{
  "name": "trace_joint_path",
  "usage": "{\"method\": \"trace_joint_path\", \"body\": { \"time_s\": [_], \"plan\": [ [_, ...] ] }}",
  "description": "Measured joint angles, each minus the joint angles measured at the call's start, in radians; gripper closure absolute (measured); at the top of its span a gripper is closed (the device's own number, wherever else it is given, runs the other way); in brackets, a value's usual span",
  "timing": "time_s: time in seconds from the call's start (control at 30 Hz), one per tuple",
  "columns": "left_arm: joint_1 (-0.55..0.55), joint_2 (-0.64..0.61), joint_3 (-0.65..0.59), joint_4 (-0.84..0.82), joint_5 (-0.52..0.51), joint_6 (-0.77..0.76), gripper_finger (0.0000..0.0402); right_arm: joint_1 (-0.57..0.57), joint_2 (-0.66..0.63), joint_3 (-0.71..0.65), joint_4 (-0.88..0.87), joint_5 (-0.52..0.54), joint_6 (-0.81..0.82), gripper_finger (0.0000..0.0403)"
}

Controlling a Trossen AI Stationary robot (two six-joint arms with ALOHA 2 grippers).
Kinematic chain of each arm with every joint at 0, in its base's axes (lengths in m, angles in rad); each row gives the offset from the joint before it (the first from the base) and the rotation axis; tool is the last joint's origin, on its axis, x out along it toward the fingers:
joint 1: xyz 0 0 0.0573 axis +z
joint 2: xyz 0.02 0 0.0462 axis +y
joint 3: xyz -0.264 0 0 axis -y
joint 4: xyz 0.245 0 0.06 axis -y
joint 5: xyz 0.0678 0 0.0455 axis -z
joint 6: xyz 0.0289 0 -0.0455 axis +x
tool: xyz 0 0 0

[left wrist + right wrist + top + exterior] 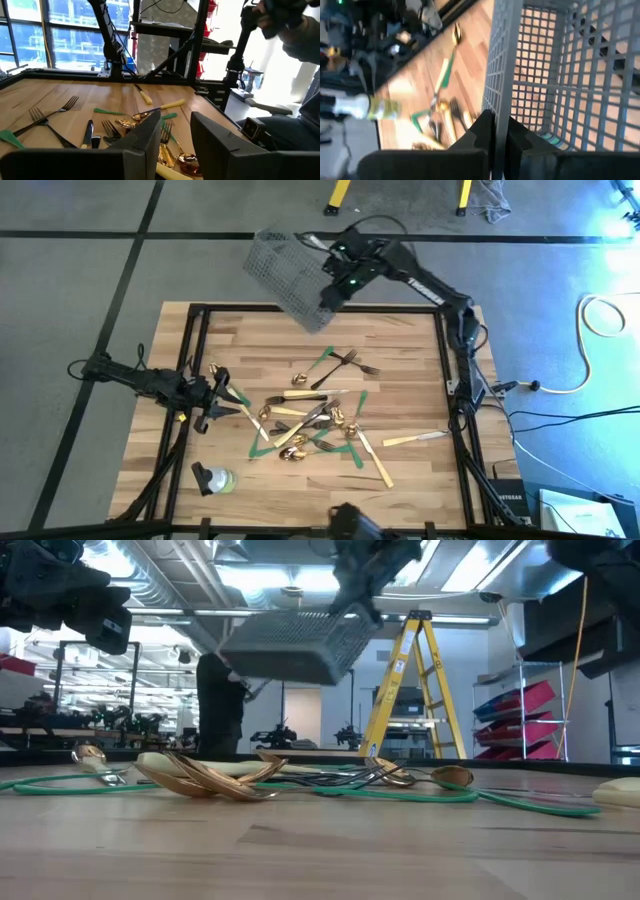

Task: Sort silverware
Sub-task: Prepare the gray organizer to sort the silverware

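Note:
The silverware (310, 420) lies scattered on the middle of the wooden table: gold spoons (215, 778), dark forks (345, 362) and cream-handled knives (415, 438). A grey wire mesh basket (285, 270) hangs tilted high above the table's far edge, with my right gripper (333, 292) shut on it. My left gripper (222, 395) waits open at the table's left side, pointing level toward the pile, nothing between its fingers (150, 135). My right gripper pinches the basket's side wall at its rim (501, 95), one finger inside the basket and one outside. The fingers slant down from the table's right. The basket (290, 645) is lifted clear of the table and tilted.
Green handles lie among the cutlery. A small green and white bottle (212, 478) lies near the front left corner. A black frame (195, 350) borders the table. A yellow ladder (415, 690) and a person (220, 705) stand beyond the far edge.

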Motion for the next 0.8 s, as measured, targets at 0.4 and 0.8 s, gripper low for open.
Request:
{"method": "trace_joint_path", "body": {
  "time_s": [0.4, 0.8],
  "plan": [
    [0.000, 0.000, 0.000, 0.000, 0.000, 0.000, 0.0309, -0.015, -0.215, -0.002, -0.366, 0.248, -0.092, 0.0403],
    [0.000, 0.000, 0.000, 0.000, 0.000, 0.000, 0.0309, -0.010, -0.614, -0.477, -0.315, 0.360, -0.035, 0.0403]
  ]
}}
